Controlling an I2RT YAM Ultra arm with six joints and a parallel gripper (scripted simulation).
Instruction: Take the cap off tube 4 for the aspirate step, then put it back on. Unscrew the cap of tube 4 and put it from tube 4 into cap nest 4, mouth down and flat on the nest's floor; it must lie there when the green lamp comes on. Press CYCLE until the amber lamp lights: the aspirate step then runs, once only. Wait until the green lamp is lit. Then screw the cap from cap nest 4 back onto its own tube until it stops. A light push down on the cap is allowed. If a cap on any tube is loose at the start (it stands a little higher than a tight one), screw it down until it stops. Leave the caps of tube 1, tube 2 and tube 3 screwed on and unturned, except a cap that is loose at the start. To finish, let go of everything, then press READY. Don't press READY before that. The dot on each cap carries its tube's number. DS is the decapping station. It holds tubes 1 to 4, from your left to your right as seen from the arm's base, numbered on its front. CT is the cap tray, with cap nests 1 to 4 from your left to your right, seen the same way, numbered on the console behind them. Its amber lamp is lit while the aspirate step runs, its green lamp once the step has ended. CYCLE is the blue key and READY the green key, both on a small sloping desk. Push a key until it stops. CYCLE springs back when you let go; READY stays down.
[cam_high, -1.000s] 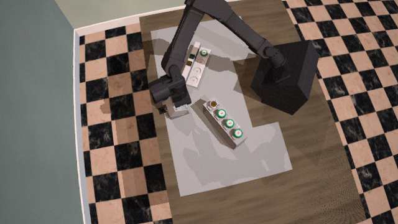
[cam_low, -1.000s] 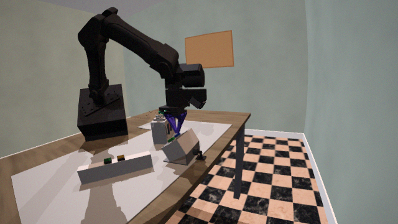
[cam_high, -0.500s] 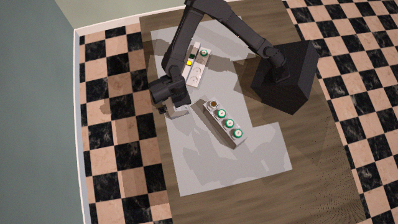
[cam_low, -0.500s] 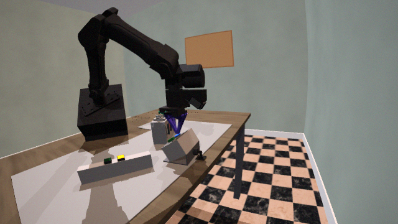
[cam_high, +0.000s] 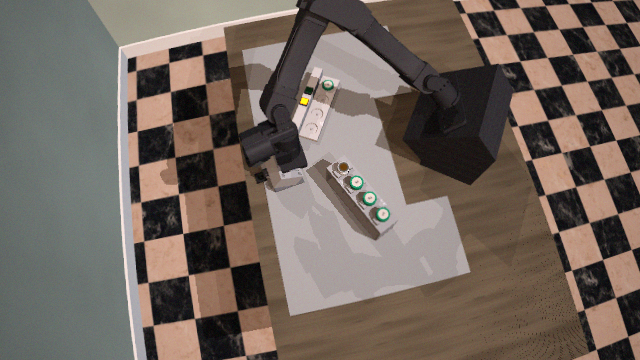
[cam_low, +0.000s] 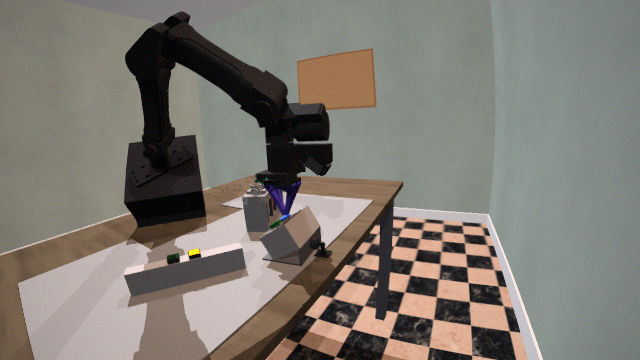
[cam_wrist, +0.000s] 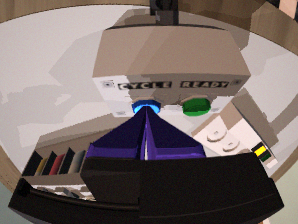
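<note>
Item, far left of the top view: gripper (cam_high: 274, 176), fingers pressed together with nothing between them, poised tip-down over the small sloping desk (cam_high: 290, 184) at the mat's edge. Wrist view shows the closed fingertips meeting the blue CYCLE key (cam_wrist: 145, 106); green READY key (cam_wrist: 196, 107) sits just beside it to the right, untouched. Item, next right and further back: cap tray (cam_high: 320, 107) with its console; amber lamp (cam_high: 303, 101) lit, green lamp (cam_high: 308, 90) dark. The cap of tube 4 (cam_high: 328, 84) lies in the end nest of the tray, apparently flat; the other nests look unoccupied. Item, right of the desk: decapping station (cam_high: 361, 202), with tube 4 (cam_high: 343, 167) open at the end nearest the tray and three green caps (cam_high: 369, 198) in place on the other tubes. Handling note, by judgement: the amber light suggests the press has registered, so the key needs no further force; lift the tip straight off along the key's own axis, avoiding any sideways drift toward READY. Hold clear of tray and tubes and watch the green lamp; do not reach for the cap while amber shows. A second press should be avoided, as the step runs once only.
</note>
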